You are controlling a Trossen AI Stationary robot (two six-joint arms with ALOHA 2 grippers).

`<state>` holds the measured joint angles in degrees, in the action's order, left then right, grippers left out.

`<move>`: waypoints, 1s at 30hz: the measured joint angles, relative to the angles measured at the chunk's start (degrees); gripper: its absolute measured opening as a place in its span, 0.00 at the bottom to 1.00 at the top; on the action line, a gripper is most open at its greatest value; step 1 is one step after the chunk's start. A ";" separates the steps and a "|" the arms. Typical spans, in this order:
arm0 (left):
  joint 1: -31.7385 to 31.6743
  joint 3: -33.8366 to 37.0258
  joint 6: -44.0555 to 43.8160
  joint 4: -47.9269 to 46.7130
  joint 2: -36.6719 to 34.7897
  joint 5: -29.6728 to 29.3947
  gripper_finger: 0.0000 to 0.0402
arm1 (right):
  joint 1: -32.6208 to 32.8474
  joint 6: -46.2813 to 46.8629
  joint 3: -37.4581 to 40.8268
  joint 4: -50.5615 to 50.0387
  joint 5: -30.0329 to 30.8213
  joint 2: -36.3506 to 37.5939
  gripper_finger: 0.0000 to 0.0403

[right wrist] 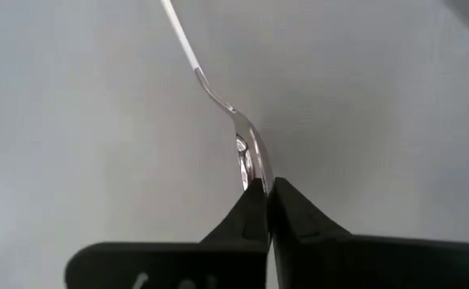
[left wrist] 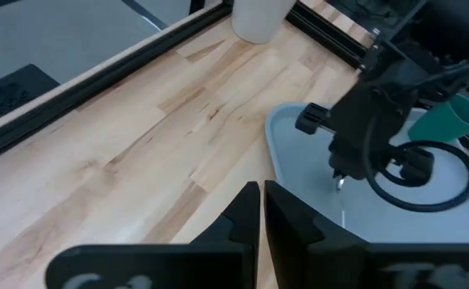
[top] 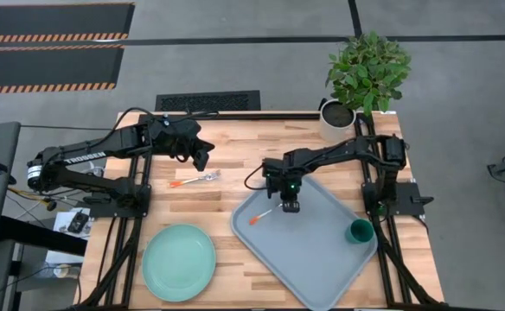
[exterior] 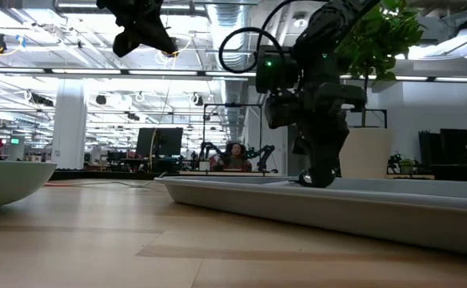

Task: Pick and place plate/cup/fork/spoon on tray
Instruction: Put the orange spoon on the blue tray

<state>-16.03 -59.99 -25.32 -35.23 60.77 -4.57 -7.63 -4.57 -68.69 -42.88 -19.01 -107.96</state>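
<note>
Right gripper (top: 289, 206) is down over the tray (top: 322, 259), near the tray's far-left corner, fingers pinched on the bowl end of the spoon (top: 264, 214); the wrist view shows the bowl (right wrist: 250, 160) nipped edge-on between the fingertips, w/ the stem running away across the tray floor. Spoon's orange handle end lies toward the tray's left rim, inside it. Cup (top: 359, 231) sits at the tray's right edge, well apart from the spoon. Fork (top: 196, 180) is on the bare table (top: 235, 147) beyond the tray's far-left corner; plate (top: 178, 262) is on the table left of the tray. Left gripper (top: 202, 157) hangs above the table beyond the fork, fingers closed on nothing, per its wrist view (left wrist: 263, 209). Judgement: placing step approx. done for the spoon; release pending. Risks: (1) grip is narrow and on a curved, slick bowl, so opening at a tilt could flick or roll the spoon toward the rim; (2) lifting before the fingers part fully would drag the spoon back up or tip the handle over the left rim; (3) whether the handle rests on the floor cannot be told from the level view, so a drop may bounce; (4) the left arm reaching for the fork works just beside the right arm: collision risk if both move at once.
</note>
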 joint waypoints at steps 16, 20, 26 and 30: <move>-0.02 0.00 0.00 0.01 -0.02 -2.18 0.01 | -1.29 -10.18 -2.11 1.05 3.79 -1.42 0.03; 0.00 0.02 -0.03 -0.04 0.01 -2.16 0.01 | -2.08 -10.54 -3.83 -0.53 2.78 -3.51 0.04; -0.02 0.15 -0.44 -0.07 0.13 -2.20 0.01 | -1.69 -12.14 -7.22 -3.40 2.47 -5.70 0.06; -0.02 0.20 -0.44 -0.11 0.31 -2.30 0.01 | -1.92 -11.01 -8.14 -4.18 2.28 -7.03 0.06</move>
<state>-16.05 -59.79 -25.76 -35.34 61.08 -6.86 -9.55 -15.59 -76.83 -47.06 -16.73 -114.99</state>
